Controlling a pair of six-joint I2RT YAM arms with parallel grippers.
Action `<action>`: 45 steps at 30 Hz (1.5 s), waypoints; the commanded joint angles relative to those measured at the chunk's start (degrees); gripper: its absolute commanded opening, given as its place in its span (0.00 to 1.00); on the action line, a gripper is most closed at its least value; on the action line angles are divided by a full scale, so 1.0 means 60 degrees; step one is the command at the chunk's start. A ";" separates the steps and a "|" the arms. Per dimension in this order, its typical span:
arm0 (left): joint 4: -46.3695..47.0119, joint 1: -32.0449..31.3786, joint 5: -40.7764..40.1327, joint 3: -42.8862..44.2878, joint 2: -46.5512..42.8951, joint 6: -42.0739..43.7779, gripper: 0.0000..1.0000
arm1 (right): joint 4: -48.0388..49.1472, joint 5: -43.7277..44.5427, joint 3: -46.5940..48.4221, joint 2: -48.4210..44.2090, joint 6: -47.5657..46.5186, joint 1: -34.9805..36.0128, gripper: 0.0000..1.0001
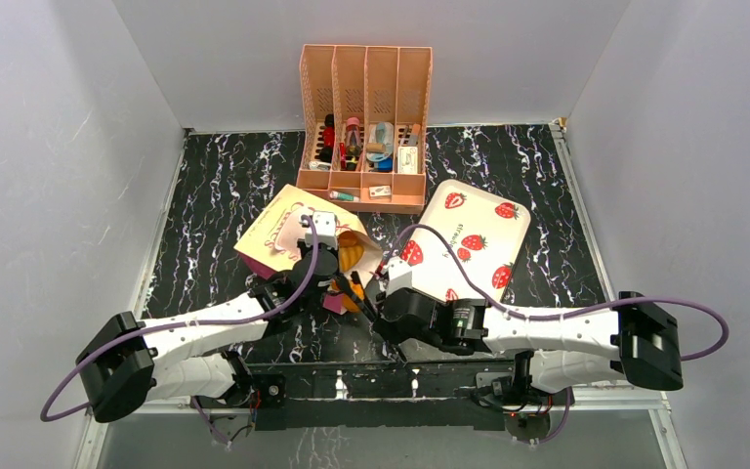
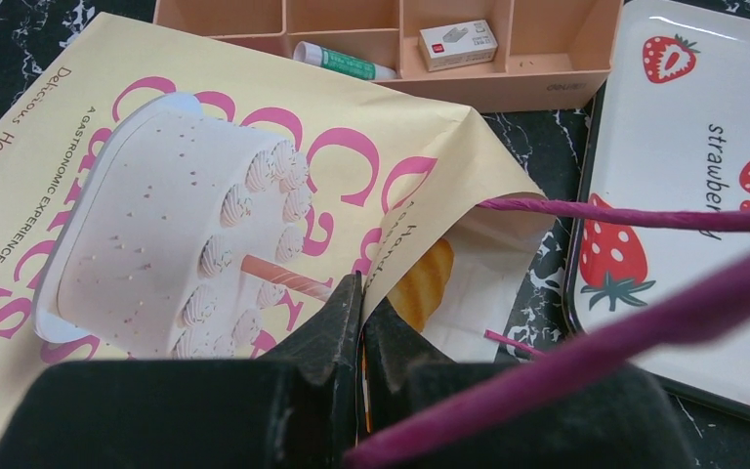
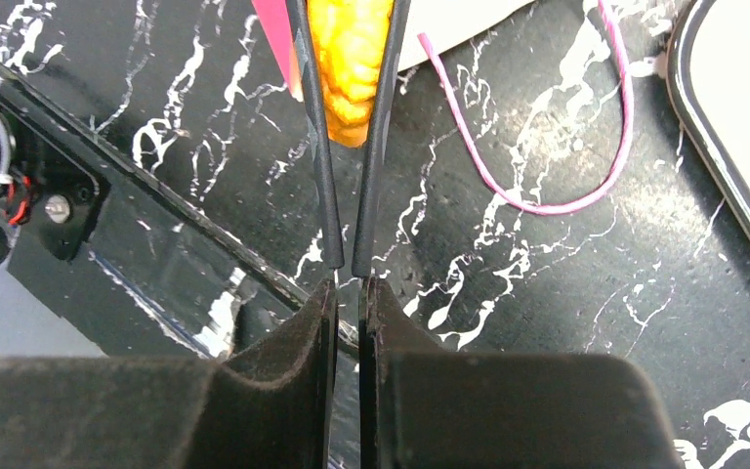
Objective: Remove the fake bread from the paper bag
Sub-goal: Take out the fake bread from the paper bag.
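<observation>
- The paper bag (image 2: 20, 225), left of centre, carries "Delicious Handmad…" in thin brown script along its left edge. The end of the second word runs out of the left wrist view.
- Beside that line, in small brown capitals, the bag reads "A GASTRONOMIC EXPERIENCE".
- Large pink letters cross the bag's face, but a printed cake covers most of them and the word cannot be read whole.
- The bag's folded side panel repeats the script, of which only "Hand…" shows.
- The tray (image 2: 645, 147), right of the bag, reads "strawberr…" in black script. A purple strand (image 2: 645, 215) cuts off the last letter.
- The white box (image 2: 458, 44) in the file organiser (image 2: 508, 86), on the far side, has red and grey print too small to read.
</observation>
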 commanded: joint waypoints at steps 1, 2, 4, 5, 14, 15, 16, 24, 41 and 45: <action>-0.0580 0.0139 -0.0604 0.0492 -0.0246 -0.0051 0.00 | -0.0210 0.0455 0.0885 -0.0111 -0.0379 -0.0020 0.00; -0.0685 0.0156 -0.0591 0.0549 -0.0281 -0.0022 0.00 | -0.0222 0.0468 0.0930 -0.0170 -0.0413 -0.0032 0.00; -0.0907 0.0205 -0.0589 0.0689 -0.0340 0.0099 0.00 | -0.0354 0.0522 0.1045 -0.0282 -0.0476 -0.0075 0.00; -0.0986 0.0227 -0.0595 0.0742 -0.0388 0.0150 0.00 | -0.0438 0.0553 0.1102 -0.0318 -0.0483 -0.0079 0.00; -0.1361 0.0571 -0.0742 0.0819 -0.0731 0.0298 0.00 | -0.0953 0.0888 0.1095 -0.1088 -0.0214 -0.0081 0.00; -0.1390 0.0631 -0.0744 0.0803 -0.0735 0.0290 0.00 | -0.1074 0.0974 0.1103 -0.1210 -0.0183 -0.0093 0.00; -0.1416 0.0696 -0.0744 0.0789 -0.0745 0.0266 0.00 | -0.1192 0.1067 0.1117 -0.1318 -0.0150 -0.0083 0.00; -0.1506 0.1103 -0.0583 0.0749 -0.0755 -0.0185 0.00 | -0.1891 0.1597 0.1128 -0.2111 0.0130 -0.0094 0.00; -0.2137 0.1489 -0.0418 0.0916 -0.0971 -0.0862 0.00 | -0.1525 0.1451 0.2201 -0.1664 -0.0785 -0.0094 0.00; -0.2326 0.1496 -0.0188 0.1095 -0.1102 -0.1101 0.00 | -0.0501 0.0837 0.2548 -0.0632 -0.1354 -0.0338 0.00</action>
